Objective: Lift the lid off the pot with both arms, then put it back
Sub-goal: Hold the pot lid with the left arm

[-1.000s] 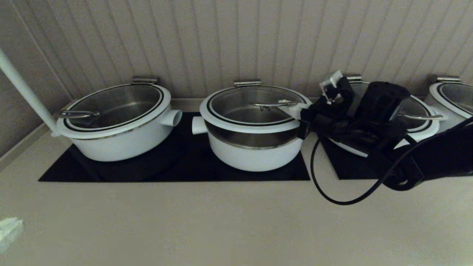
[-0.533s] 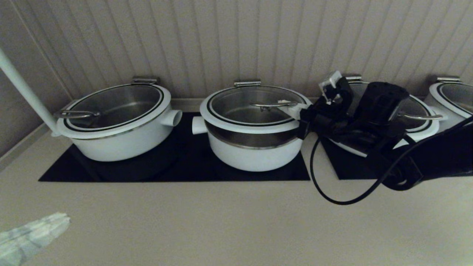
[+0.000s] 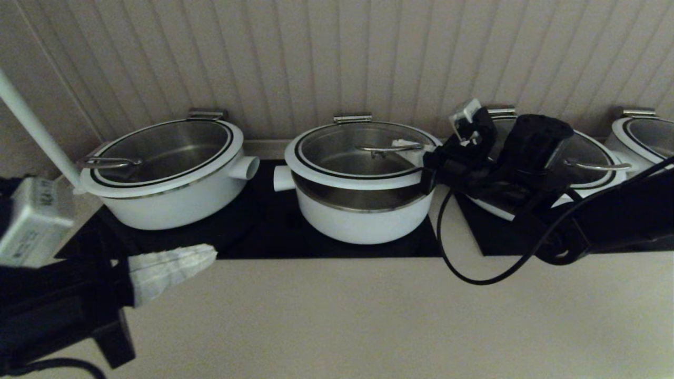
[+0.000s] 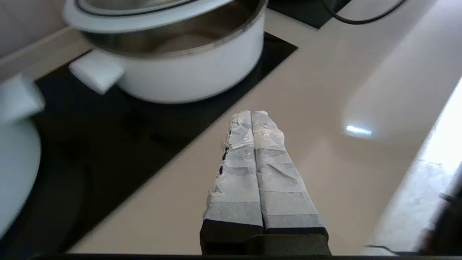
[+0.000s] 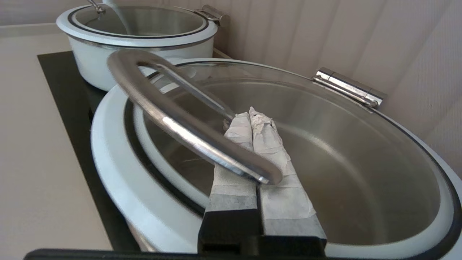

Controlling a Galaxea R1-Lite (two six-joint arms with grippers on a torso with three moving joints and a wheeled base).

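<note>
The pot (image 3: 362,210) stands on a black mat (image 3: 253,237) on the beige counter (image 3: 337,316), in the middle of a row of similar white pots along the ribbed wall. The lid (image 3: 363,152) is raised above the pot's rim, so the steel inner bowl shows as a band beneath the lid's white edge, and its hinge bracket (image 3: 352,118) sits at the wall side. The right gripper (image 5: 251,115) reaches in from the right with its white-wrapped fingers pressed together and slipped under the curved steel handle (image 5: 180,119), which crosses over them; the tips lie above the glass. The fingers are closed side by side, not clamped on the bar. The left gripper (image 4: 251,115) hovers low over the counter near the front edge of the black mat, in front of the left-hand pot (image 3: 168,179) and well apart from the lid, its wrapped fingers also closed together and holding nothing.
</note>
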